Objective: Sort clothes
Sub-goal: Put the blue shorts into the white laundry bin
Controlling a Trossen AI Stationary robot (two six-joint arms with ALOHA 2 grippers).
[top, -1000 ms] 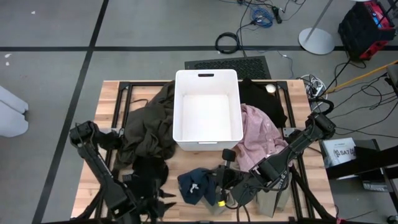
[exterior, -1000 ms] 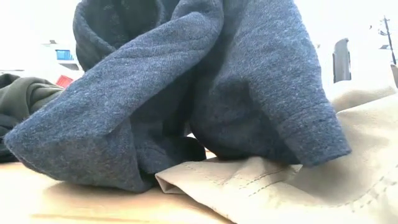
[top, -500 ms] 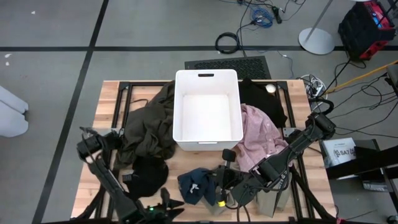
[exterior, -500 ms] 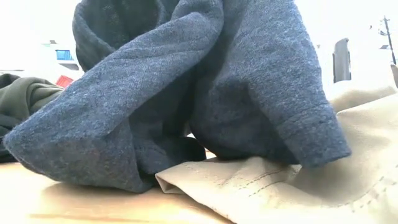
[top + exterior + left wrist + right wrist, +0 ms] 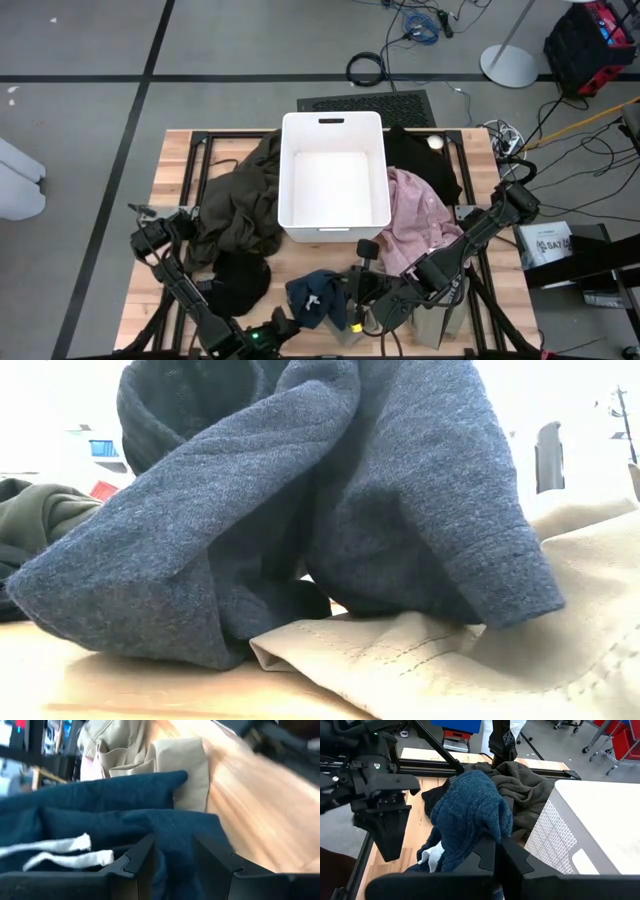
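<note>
The navy garment (image 5: 312, 297) is bunched at the near edge of the desk (image 5: 180, 145), just in front of the white bin (image 5: 334, 178), with a khaki piece (image 5: 470, 660) tucked under its edge. The olive garment (image 5: 238, 205) is heaped to the left of the bin, a black one (image 5: 238, 282) lies in front of that heap, the pink one (image 5: 415, 215) is spread to the bin's right, and another black piece (image 5: 420, 160) sits behind the pink.

The right gripper (image 5: 496, 851) is set against the navy cloth with its jaws pressed together; whether a fold is pinched cannot be told. The left gripper (image 5: 172, 851) is brought in low beside the same garment, jaws narrowly parted, nothing seen held.

The main risk is judged to be a tangled lift: the khaki piece could be dragged along, or only a thin fold caught and lost. With both arms crowded at one garment, a collision could also be caused.
</note>
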